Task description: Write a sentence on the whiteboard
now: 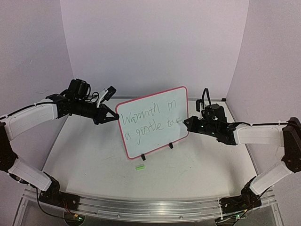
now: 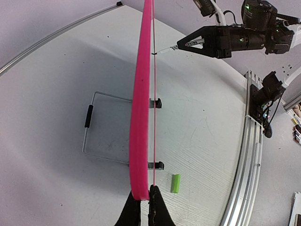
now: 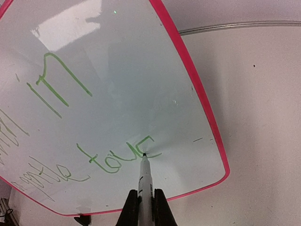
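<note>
Soft, even light falls from overhead. Shadows are faint, with a pale grey one on the table under the whiteboard. In the right wrist view, white glare sits on the glossy face far ahead and to the left of the right gripper. Its fingers look dark and slightly blurred, while the marker is sharp. Ahead of the left gripper, wide-angle distortion bows the frame.

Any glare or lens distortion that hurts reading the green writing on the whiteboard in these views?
Right wrist: glare patch on the whiteboard, picture's upper left, clear of the sentence; fisheye bows the pink frame. Left wrist: board seen edge-on, no writing visible. Top external: even light, writing thin but legible.
</note>
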Robot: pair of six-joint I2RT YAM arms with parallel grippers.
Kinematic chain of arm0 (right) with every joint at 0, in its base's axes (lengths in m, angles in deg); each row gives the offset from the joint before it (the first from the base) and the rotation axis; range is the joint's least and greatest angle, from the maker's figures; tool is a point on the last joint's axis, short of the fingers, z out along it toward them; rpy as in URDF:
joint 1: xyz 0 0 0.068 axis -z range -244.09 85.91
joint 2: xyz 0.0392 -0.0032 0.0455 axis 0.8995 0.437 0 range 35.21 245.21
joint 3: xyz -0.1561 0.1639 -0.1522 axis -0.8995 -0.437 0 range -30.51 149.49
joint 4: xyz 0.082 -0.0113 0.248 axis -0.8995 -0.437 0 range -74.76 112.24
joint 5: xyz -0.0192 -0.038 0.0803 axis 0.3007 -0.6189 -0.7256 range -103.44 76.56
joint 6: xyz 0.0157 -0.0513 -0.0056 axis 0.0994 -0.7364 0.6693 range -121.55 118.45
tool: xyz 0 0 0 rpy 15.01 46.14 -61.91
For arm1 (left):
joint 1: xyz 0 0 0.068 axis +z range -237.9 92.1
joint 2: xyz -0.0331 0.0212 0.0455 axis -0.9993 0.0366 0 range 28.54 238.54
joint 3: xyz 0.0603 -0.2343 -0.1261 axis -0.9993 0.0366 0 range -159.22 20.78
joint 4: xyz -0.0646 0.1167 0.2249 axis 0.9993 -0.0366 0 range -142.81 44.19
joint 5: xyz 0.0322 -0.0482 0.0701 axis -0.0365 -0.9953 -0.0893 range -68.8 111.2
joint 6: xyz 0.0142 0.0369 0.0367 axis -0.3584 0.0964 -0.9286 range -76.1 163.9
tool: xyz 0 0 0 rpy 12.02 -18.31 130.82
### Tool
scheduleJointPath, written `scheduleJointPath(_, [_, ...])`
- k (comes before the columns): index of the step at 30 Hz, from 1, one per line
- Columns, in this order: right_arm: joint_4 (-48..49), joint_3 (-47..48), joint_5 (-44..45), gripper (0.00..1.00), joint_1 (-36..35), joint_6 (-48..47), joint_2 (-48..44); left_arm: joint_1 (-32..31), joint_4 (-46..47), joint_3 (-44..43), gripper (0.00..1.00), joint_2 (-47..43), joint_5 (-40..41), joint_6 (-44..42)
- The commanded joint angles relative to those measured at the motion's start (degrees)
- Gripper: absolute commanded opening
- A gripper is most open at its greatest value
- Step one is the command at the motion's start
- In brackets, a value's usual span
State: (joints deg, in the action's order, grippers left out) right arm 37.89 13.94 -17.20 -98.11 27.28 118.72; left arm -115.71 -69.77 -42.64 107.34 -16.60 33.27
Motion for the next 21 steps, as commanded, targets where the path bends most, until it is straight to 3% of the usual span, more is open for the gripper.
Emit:
scheduleJointPath(1, [-0.18,0.67,3.47,0.00,0.18,0.91,0.81,-1.28,-6.54,0.91,0.00,2.77,3.17,-2.86])
scheduleJointPath(21, [-0.26,0.83,4.99,0.00,0.17,-0.23,-6.25,-1.26,-6.48,0.89,0.00,2.58,3.00,-2.81])
